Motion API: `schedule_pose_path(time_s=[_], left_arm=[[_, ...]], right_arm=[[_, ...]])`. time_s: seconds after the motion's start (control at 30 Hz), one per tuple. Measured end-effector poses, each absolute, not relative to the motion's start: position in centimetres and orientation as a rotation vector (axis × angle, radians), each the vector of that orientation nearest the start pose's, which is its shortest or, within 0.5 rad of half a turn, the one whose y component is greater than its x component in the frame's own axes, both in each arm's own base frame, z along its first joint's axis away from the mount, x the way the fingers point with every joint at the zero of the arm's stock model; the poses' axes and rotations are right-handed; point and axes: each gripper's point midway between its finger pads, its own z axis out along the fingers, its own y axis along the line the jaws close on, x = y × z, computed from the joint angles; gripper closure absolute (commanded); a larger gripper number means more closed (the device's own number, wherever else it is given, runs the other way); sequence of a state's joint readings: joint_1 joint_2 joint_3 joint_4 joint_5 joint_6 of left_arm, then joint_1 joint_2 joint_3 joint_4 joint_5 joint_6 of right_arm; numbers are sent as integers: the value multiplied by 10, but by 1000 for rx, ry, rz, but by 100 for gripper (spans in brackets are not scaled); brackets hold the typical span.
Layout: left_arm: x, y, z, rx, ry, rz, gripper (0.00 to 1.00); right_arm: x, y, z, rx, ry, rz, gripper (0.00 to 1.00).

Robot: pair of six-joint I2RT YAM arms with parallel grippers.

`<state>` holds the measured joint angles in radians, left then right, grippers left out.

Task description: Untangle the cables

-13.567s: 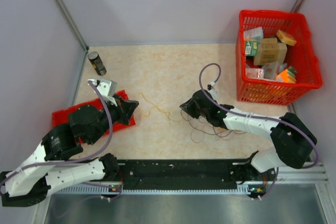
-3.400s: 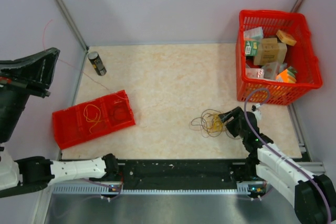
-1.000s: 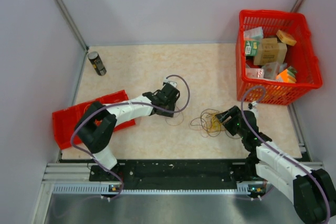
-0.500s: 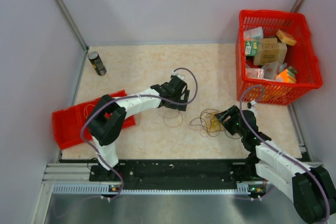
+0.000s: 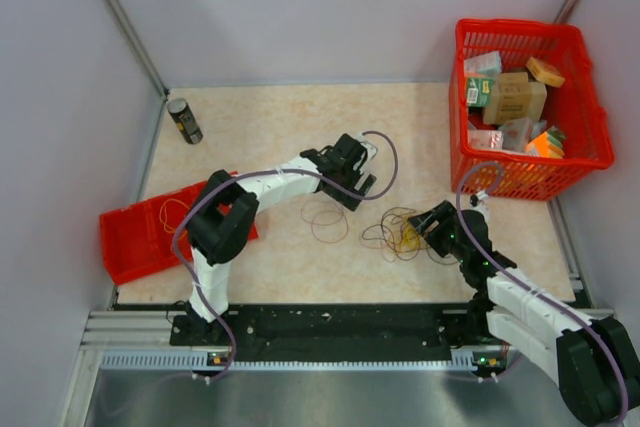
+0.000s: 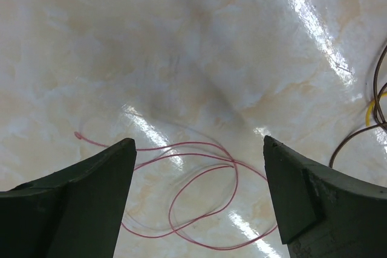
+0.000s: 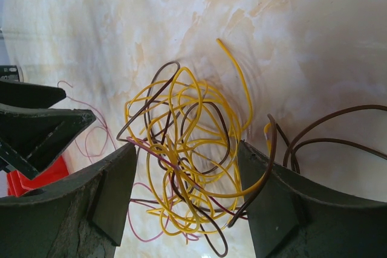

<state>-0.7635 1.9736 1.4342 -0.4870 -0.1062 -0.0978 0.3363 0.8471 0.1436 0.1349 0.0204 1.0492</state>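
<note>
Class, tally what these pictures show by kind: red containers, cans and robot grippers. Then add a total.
Red containers: 2 (basket, tray)
Cans: 1 (can)
Grippers: 2 (left gripper, right gripper)
Total: 5

I saw the marbled beige table point(image 5: 280, 127) bearing the cables point(image 5: 400, 232) as a tangle. Just left of that tangle lay a pink wire loop point(image 5: 325, 222); far left, a red tray point(image 5: 130, 242); far back-left, a dark can point(image 5: 184, 121); back-right, a red basket point(image 5: 520, 179).
</note>
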Motion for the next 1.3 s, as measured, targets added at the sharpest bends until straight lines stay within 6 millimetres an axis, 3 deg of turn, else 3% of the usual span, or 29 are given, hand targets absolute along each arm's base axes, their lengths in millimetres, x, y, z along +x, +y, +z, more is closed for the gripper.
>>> schedule_pose_path(time_s=[0.1,0.17,0.23,0.57,0.87,1.1,1.3], left_arm=[[341,-307,48,881,2459,-210,21],[340,-305,47,900,2464,-220,10],[340,-304,47,880,2475,-220,6],[352,-277,59,237,2600,-30,2],[366,-269,66,-316,2625,112,2],[335,-258,39,-594,2725,227,8],[318,-260,32,-806,2756,232,10]], right_arm=[[245,120,46,793,2099,768,33],[245,120,47,792,2100,769,33],[245,121,47,791,2100,771,33],[245,122,48,787,2096,779,33],[245,122,49,784,2095,783,33],[246,123,50,782,2092,787,33],[245,123,49,780,2092,789,33]])
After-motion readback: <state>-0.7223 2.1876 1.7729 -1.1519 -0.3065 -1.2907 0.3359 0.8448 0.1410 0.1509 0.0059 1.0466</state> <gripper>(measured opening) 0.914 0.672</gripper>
